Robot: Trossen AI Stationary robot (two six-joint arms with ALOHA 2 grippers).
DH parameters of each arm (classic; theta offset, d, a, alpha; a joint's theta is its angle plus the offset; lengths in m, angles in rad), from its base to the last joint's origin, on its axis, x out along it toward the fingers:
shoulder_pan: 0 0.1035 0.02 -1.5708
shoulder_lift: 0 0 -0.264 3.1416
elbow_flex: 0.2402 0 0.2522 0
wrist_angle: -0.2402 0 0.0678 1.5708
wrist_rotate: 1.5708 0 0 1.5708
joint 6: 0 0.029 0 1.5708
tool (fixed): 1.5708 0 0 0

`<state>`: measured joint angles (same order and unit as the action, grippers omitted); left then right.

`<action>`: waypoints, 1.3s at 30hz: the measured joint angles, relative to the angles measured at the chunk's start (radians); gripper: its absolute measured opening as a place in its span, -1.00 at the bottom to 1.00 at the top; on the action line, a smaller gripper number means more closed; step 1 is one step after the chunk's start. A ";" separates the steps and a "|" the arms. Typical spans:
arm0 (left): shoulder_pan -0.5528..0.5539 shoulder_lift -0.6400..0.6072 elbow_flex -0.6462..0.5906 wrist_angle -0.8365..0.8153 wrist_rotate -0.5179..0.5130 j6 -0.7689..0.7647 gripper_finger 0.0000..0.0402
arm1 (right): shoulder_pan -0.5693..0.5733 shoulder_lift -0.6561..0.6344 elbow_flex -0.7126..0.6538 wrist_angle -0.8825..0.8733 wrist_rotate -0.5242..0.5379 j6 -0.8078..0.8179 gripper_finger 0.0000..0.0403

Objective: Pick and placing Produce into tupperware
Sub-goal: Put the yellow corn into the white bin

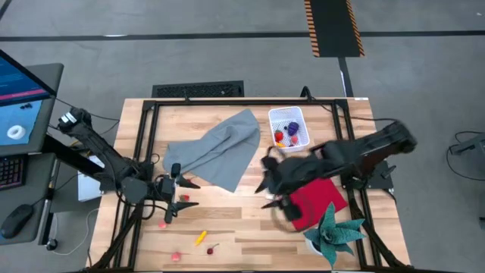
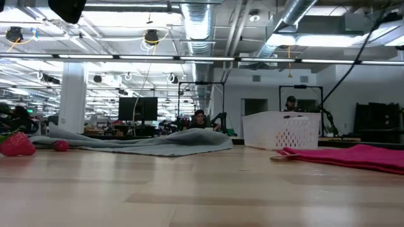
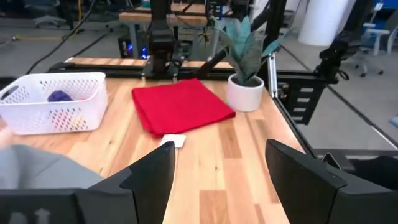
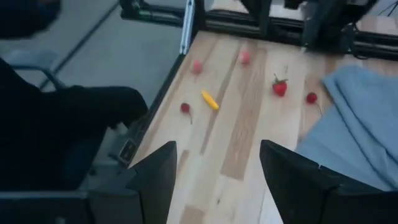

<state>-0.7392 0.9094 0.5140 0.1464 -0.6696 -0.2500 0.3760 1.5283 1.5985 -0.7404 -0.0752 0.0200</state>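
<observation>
Table (image 4: 249, 124): produce (image 4: 209, 99) beyond fingers (image 4: 155, 180)

My wooden bench (image 1: 250, 220) carries a grey cloth (image 1: 220, 148), red cloth (image 1: 317, 201), white tupperware (image 1: 289, 127), potted plant (image 1: 333, 231) and scattered produce (image 1: 200, 238).

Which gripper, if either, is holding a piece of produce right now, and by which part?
Neither. The left gripper and the right gripper are both open with nothing between their fingers; loose produce lies on the table.

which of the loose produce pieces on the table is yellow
The small elongated yellow piece near the table's front edge, beside a cherry. The other loose pieces around it are all red or pink.
</observation>
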 joint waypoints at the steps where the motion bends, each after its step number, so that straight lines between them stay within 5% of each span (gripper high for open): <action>1: 0.004 0.008 0.000 0.016 0.004 -0.004 0.20 | -0.001 -0.046 -0.046 0.020 -0.002 0.008 0.26; 10: 0.005 0.035 0.000 0.019 0.133 -0.170 0.20 | 0.051 -0.489 -0.494 0.280 0.026 0.113 0.26; 24: 0.000 0.155 0.000 0.037 0.128 -0.270 0.20 | 0.189 -1.072 -1.030 0.606 0.115 0.078 0.26; 35: 0.002 0.223 0.000 0.130 0.135 -0.258 0.20 | 0.180 -1.442 -1.280 0.607 0.514 0.128 0.26; 39: 0.002 0.223 0.000 0.145 0.126 -0.244 0.20 | 0.157 -1.516 -1.358 0.573 0.550 0.138 0.26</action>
<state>-0.7368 1.1324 0.5140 0.2914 -0.5432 -0.4938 0.5326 0.0126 0.2406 -0.1671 0.4744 0.1581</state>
